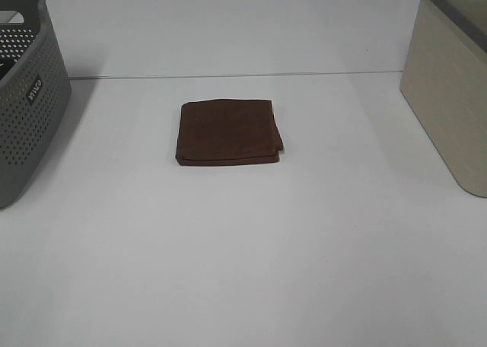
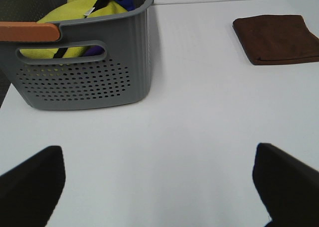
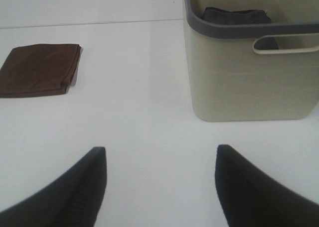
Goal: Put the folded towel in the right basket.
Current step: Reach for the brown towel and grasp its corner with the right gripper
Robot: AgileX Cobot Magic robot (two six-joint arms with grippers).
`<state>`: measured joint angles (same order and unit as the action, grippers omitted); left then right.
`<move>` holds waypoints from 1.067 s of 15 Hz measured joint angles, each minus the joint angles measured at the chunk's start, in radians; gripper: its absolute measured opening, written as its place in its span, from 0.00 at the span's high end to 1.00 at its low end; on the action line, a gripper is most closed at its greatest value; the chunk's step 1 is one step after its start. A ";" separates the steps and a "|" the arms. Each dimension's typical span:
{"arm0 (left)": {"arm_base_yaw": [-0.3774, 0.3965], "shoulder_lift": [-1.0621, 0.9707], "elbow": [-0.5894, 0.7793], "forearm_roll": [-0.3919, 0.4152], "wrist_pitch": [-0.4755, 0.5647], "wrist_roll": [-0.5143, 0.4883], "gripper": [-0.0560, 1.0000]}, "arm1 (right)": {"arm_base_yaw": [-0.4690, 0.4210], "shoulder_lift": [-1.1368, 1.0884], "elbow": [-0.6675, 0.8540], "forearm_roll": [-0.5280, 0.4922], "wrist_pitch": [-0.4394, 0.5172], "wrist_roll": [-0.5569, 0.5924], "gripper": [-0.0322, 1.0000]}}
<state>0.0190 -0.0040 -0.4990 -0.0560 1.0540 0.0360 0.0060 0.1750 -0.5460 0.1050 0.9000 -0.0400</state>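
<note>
A folded brown towel [image 1: 228, 131] lies flat on the white table, near the middle. It also shows in the left wrist view [image 2: 277, 38] and in the right wrist view [image 3: 40, 69]. The right basket [image 1: 450, 96] is beige with a grey rim, at the right edge; in the right wrist view [image 3: 249, 77] a dark folded cloth lies inside it. My left gripper [image 2: 159, 187] is open and empty, well short of the towel. My right gripper [image 3: 160, 187] is open and empty, between towel and basket. Neither gripper shows in the high view.
A grey perforated basket [image 1: 27, 96] stands at the left edge; in the left wrist view [image 2: 84, 62] it holds yellow and blue cloths. The table's back edge runs behind the towel.
</note>
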 joint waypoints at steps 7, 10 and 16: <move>0.000 0.000 0.000 0.000 0.000 0.000 0.03 | 0.000 0.556 -0.200 0.117 -0.193 -0.042 0.38; 0.000 0.000 0.000 0.000 0.000 0.000 0.03 | 0.000 0.836 -0.362 0.182 -0.201 -0.115 0.38; 0.000 0.000 0.000 0.000 0.000 0.000 0.03 | 0.009 1.331 -0.795 0.269 -0.090 -0.209 0.38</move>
<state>0.0190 -0.0040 -0.4990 -0.0560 1.0540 0.0360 0.0150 1.5060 -1.3410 0.3740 0.8100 -0.2490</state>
